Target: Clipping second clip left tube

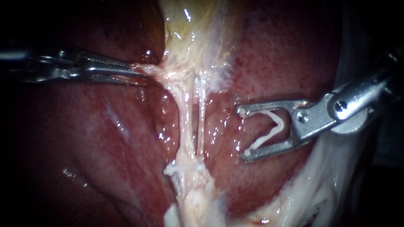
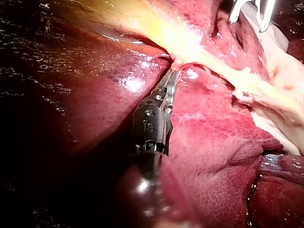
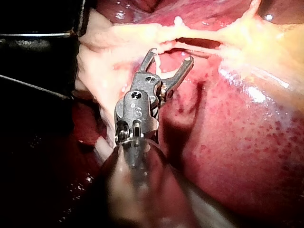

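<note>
My left instrument [image 1: 141,72] pinches tissue [image 1: 159,74] above the mid-scene left tube [image 1: 184,122], which I judge thin, soft and slippery; to its right, my right instrument [image 1: 243,133], jaws spread around a loaded clip [image 1: 274,126], should straddle its midspan.

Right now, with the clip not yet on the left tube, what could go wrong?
1. The right tube lies close beside the left tube and nearer the right instrument; its clip could catch both.
2. The left instrument stretches the tissue it grips; a harder pull may tear it.
</note>
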